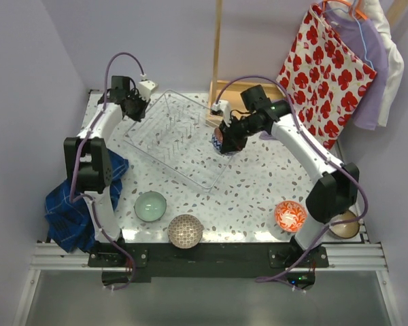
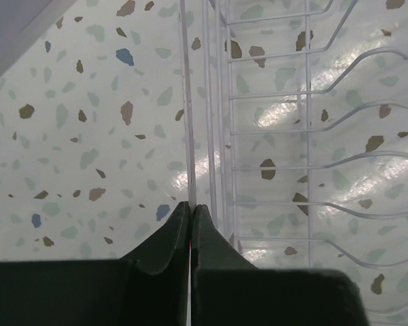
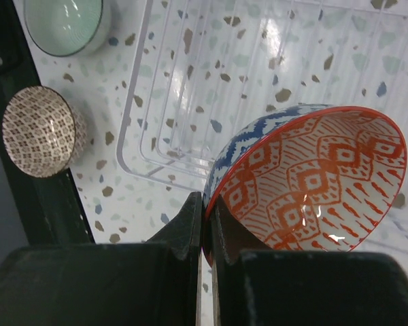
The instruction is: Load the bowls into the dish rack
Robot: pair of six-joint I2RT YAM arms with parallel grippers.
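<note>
My right gripper (image 3: pixel 205 200) is pinched tight on the rim of the red-orange patterned bowl (image 3: pixel 313 183), blue zigzag outside. Bowl is tipped on edge, opening facing sideways. It hangs over the right-hand end of the dish rack (image 1: pixel 139 122), not yet seated btwn prongs.

My left gripper (image 2: pixel 191 207) is closed too. Looks like it's nipping the rack's thin clear side wall at the far-left corner, prob to steady it.

To do this well: hold bowl on edge and bring it in over the prong rows. Lower slow so the rim slips into a slot w/o shoving the light rack. Let go only once it leans on a prong.

Waiting on the table (image 1: pixel 258 183): pale green bowl (image 1: pixel 150 206), net-patterned bowl (image 1: pixel 185 231), red bowl (image 1: pixel 290 216), brown glazed bowl (image 1: pixel 345 224).
</note>
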